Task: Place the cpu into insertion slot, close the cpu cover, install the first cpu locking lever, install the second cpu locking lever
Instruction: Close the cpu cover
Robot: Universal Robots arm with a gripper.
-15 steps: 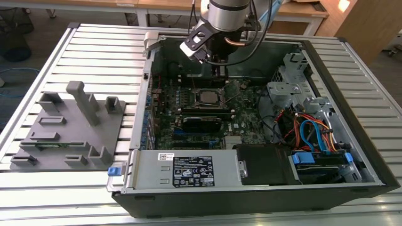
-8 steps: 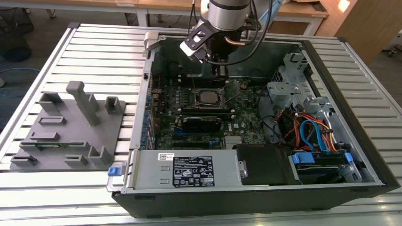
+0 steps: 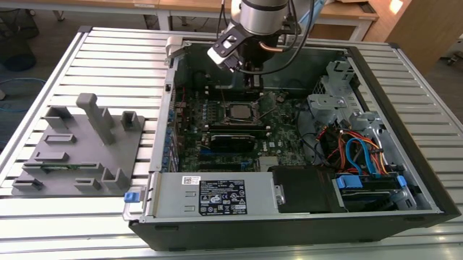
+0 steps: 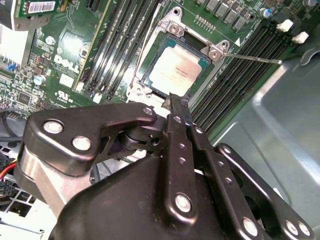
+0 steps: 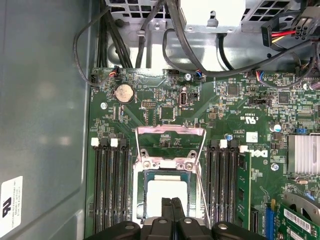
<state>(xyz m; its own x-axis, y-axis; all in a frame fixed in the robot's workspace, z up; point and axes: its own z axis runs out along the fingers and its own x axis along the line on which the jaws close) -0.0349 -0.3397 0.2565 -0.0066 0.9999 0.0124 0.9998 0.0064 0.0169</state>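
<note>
The cpu [image 4: 176, 72] is already sitting in the insertion slot [image 5: 144, 200], in the exterior view's left half of the open computer case [image 3: 289, 230]. The gripper [image 4: 174, 101] is hovering at the chip's edge, its fingers pinched together and gripping nothing. The cpu cover [image 5: 170, 130] is standing swung open. Closing it looks like the step in hand, and that calls for nudging the frame's free edge over the chip.
</note>
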